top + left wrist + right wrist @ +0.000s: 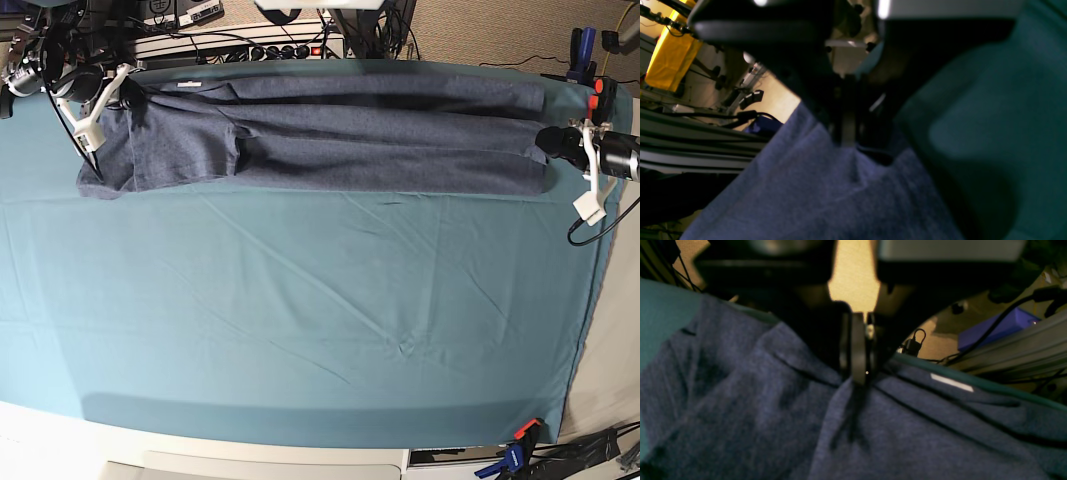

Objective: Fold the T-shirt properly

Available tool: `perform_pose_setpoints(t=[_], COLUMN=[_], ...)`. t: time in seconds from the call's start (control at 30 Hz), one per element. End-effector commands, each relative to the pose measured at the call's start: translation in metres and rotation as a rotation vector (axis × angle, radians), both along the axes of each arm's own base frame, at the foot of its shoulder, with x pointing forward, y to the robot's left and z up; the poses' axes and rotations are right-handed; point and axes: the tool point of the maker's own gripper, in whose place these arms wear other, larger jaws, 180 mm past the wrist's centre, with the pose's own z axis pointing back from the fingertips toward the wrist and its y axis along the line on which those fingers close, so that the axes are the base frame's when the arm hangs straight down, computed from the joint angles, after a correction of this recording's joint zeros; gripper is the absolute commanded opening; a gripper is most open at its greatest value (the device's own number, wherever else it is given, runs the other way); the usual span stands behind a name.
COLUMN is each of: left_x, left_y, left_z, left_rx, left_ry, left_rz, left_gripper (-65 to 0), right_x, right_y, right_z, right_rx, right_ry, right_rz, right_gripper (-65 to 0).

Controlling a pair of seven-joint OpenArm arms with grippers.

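T-shirt (pixel 330 135) stretched between, seemingly pinched by, end effectors.

No text, brand, number or sign can be read in any of the views. The T-shirt (pixel 330 135) carries a small white tag (pixel 951 382) near its collar edge, seen in the right wrist view and again in the base view, but it is blurred and shows no legible print. The shirt's visible side is plain, with no lettering showing.
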Motion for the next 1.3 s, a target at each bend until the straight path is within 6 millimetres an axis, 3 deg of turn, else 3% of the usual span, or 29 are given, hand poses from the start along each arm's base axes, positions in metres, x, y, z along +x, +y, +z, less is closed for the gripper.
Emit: perform_pose_setpoints(t=[0.0,0.17,0.27,0.47,0.57,1.07,1.27], left_x=[0.008,0.008,0.009,0.018,0.023,0.033,0.017], left_y=[0.009,0.009,0.009,0.006,0.004,0.01,0.019], left_z=[0.011,0.011,0.012,0.016,0.018,0.0,-0.006], left_rx=[0.017,0.017,0.015,-0.011,-0.026,0.052,0.083], left_ry=[-0.031,-0.031,-0.034,-0.075,-0.098,-0.092,-0.04], left_rz=[-0.002,-0.001,0.001,0.031,0.048,0.16,0.145], left_gripper=[-65.0,-65.0,-65.0,-43.9,-38.4,-38.3,-38.3], right_x=[0.003,0.003,0.004,0.005,0.007,0.008,0.008], right_y=[-0.007,-0.007,-0.007,-0.007,-0.006,-0.006,-0.006], right_z=[0.007,0.007,0.007,0.008,0.009,0.009,0.009], right_rx=[-0.032,-0.032,-0.03,-0.028,-0.024,-0.023,-0.022], right_ry=[-0.01,-0.011,-0.016,-0.024,-0.035,-0.04,-0.041], right_rz=[0.013,0.012,0.011,0.01,0.008,0.008,0.008], right_gripper=[-65.0,-64.4,-53.8,-52.0,-52.0,-52.0,-52.0])
